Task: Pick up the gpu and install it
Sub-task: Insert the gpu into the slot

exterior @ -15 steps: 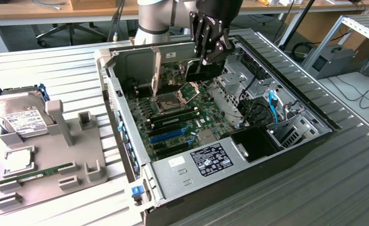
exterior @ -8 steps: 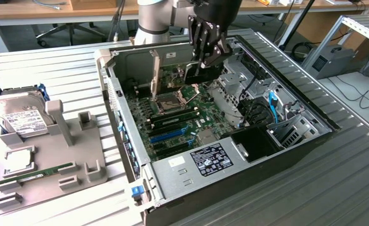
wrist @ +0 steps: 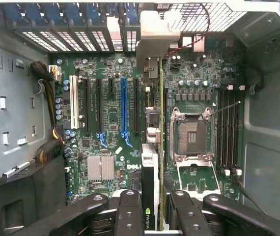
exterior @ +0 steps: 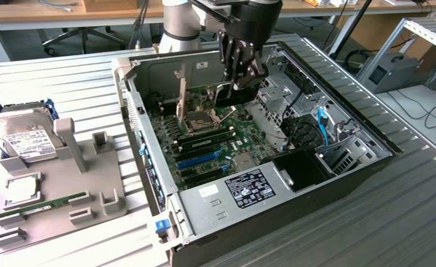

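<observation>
In the exterior view my gripper [exterior: 240, 75] hangs inside the open computer case [exterior: 351, 167], over the far part of the motherboard [exterior: 210, 139]. It is shut on the gpu [exterior: 231, 97], a thin dark card held on edge above the board. The wrist view looks down along the gpu [wrist: 150, 167], which sits clamped between the two black fingers [wrist: 130, 214]. Its silver end bracket [wrist: 154, 34] points toward the case's rear slot openings. The card hovers between the blue expansion slot [wrist: 124, 105] and the CPU socket [wrist: 189, 135], apart from the board.
On the exterior view's left, a grey fixture tray [exterior: 91, 183] carries a hard drive [exterior: 24, 139], a green memory stick [exterior: 43, 206] and a square silver chip [exterior: 21, 189]. Cables [exterior: 326, 125] and drive cages [exterior: 344, 156] crowd the case's right side.
</observation>
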Available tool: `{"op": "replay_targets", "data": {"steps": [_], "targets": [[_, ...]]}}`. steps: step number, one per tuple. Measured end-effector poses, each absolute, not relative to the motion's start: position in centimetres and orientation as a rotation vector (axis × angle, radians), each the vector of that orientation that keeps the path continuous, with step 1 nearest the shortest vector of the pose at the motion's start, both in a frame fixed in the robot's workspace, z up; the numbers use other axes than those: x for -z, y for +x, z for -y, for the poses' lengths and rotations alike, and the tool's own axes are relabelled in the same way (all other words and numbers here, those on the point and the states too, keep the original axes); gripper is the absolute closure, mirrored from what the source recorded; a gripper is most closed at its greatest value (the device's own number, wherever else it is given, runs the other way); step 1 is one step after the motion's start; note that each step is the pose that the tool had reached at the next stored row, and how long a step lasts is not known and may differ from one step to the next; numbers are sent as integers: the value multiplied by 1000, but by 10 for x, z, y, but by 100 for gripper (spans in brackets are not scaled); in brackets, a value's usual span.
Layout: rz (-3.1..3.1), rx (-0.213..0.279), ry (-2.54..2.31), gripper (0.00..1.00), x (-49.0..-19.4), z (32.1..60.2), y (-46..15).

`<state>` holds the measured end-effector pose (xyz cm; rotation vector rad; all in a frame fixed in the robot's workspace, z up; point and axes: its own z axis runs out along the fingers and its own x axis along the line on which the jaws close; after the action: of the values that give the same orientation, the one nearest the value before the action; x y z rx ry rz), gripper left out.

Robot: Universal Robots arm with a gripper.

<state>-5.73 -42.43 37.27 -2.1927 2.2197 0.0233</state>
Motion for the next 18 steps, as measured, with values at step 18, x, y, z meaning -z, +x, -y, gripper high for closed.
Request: {"op": "replay_targets", "data": {"steps": [18], "targets": [[-2217, -18, -2191, 73, -347, 424, -59]]}}
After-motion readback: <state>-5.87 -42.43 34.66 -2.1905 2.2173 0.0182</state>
